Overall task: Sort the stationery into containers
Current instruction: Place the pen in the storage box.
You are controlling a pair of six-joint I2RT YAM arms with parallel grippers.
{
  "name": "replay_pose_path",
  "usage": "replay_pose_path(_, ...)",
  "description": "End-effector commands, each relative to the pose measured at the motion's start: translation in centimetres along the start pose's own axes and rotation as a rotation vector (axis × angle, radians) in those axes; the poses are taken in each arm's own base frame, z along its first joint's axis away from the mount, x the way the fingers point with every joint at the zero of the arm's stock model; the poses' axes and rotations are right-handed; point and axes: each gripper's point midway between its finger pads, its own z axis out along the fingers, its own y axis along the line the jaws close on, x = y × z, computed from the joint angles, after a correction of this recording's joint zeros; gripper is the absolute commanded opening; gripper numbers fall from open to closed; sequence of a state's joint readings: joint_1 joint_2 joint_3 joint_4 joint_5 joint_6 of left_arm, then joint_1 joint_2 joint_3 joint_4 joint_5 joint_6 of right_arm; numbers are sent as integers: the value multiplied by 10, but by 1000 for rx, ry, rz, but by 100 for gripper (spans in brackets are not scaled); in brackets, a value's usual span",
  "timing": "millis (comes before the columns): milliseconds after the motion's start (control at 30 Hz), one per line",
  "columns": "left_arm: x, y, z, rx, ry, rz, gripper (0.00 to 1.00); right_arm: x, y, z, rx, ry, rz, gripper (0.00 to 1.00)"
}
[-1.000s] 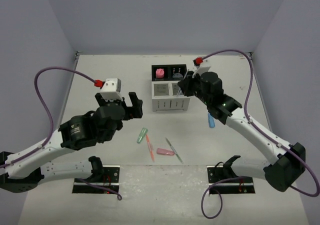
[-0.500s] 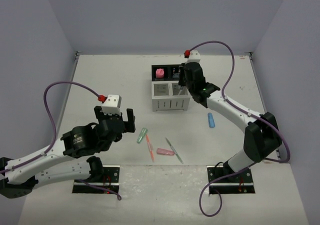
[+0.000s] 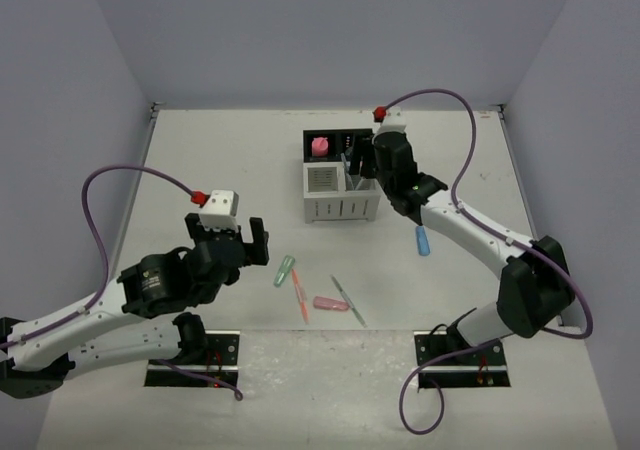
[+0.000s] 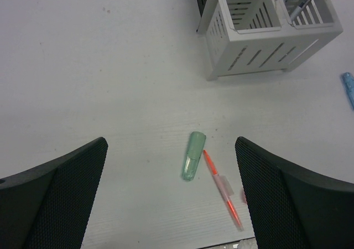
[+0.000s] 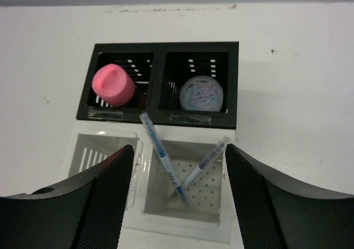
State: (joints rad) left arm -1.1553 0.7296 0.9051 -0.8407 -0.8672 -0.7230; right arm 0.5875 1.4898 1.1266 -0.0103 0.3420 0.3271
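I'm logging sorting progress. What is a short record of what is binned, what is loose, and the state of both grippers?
black bins: eraser in left one, puck in right one
white bins: two pens in right one, left one empty
loose on table: green marker, orange pen, pink marker, grey pen, blue marker
left gripper: open, above green marker
right gripper: open, above the binned pens

Left hand (image 4: 170, 149) and right hand (image 5: 180, 152) — both spread wide, empty.
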Motion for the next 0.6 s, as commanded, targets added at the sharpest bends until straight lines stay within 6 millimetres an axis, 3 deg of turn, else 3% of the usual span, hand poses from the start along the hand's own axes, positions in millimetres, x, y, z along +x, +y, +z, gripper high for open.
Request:
replay_pose_path(0, -14, 9, -6, -32, -29, -32, 100, -47, 5, -39, -53, -124, 42, 70)
replay_pose_path(133, -9, 22, -9, -72, -12, 23, 100, -40, 5, -68, -98, -68, 46, 70)
replay_pose_path(233, -6, 30, -9, -101, -22, 19, 100, -17, 10, -93, -168, 30, 25, 65)
replay_pose_path(333, -3, 25, -6, -72, -37, -7, 100, 30, 26, -115, -242, 206, -33, 60)
replay_pose_path(467, 1, 25, -3, -79, -33, 2, 100, 107, 40, -152, -234, 452, -131, 57)
replay_pose_path(567, 6, 22, 1, -84, -17, 25, 100, 149, 36, -171, -213, 559, -132, 56)
